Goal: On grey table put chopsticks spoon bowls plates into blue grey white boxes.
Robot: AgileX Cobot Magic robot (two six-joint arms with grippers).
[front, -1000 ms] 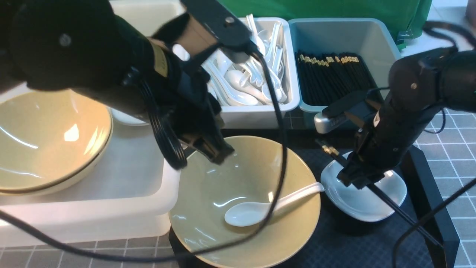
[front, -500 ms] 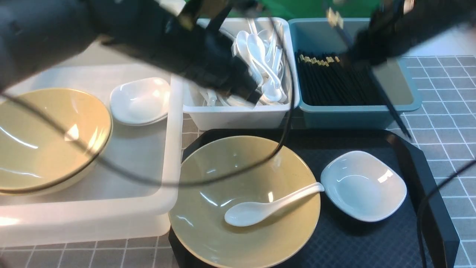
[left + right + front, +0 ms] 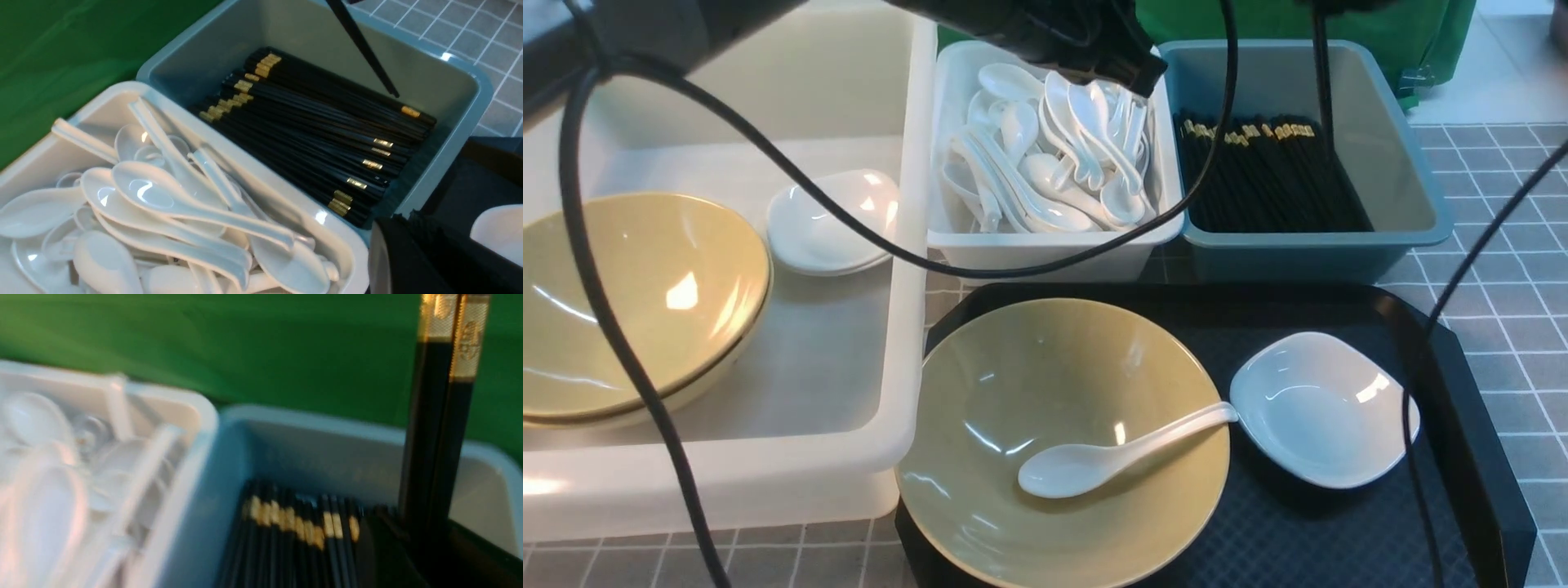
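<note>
Above the blue-grey bin [image 3: 1417, 233] at the back right of the table [image 3: 1527, 310], a pair of chopsticks [image 3: 1321, 90] hangs nearly upright. Its thin tips point down, just over the stacked chopsticks [image 3: 1266, 175] lying in the left part of that bin. The right end effector [image 3: 423, 543] has its jaws narrowed on this pair. In the front view it is mostly cut off by the top edge.

Just beside the blue-grey bin, on its left, stands the pale grey-white bin [image 3: 1045, 249], heaped with white spoons [image 3: 1054, 163]. The left end effector [image 3: 1131, 73] hovers over the back of this heap with its jaws closed together.

Further left is the translucent white tub [image 3: 907, 269]. It holds a stack of tan bowls [image 3: 629, 302] and a stack of white plates [image 3: 833, 216], which sit close together.

Nearer the robot, a black tray [image 3: 1462, 392] rests on the table. On it sit another tan bowl [image 3: 1045, 376] and, just to its right, another white plate [image 3: 1323, 408]. A single spoon [image 3: 1111, 457] lies inside this bowl, with its handle leaning on the rim toward the plate.
</note>
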